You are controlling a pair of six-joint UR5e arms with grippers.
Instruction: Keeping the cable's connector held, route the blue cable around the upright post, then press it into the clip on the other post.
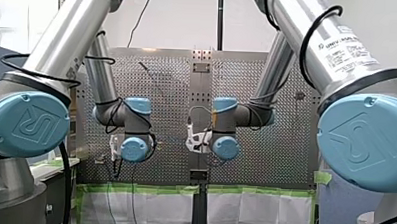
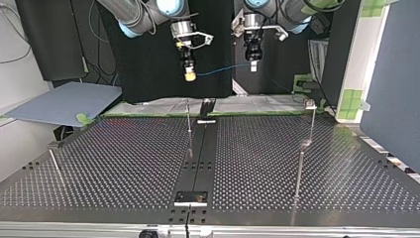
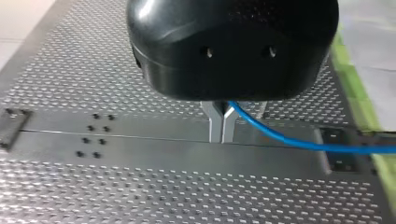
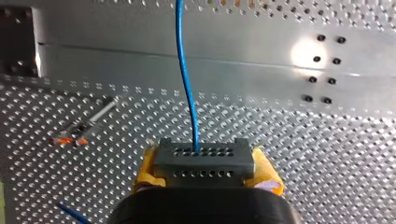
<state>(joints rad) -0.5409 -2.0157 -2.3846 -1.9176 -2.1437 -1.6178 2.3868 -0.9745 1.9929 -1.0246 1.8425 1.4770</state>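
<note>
- I see the cable [image 3: 289,140] as bright blue.
- The connector [image 4: 204,158] is dark grey, with two rows of small round holes.
- My right gripper [image 4: 205,175] has yellow pads [image 4: 267,173] on a black body.
- My left gripper [image 3: 222,128] is glossy black, with bare silver fingers [image 3: 215,123].
- The table [image 2: 124,163] carries a regular grid of dots on grey metal.
- The tape [image 1: 149,189] along its edge is green.
- The joint caps [image 1: 26,123] are pale blue on silver arms.

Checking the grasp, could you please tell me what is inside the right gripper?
A grey connector with the blue cable leaving it; the right gripper hides its lower part.
</note>
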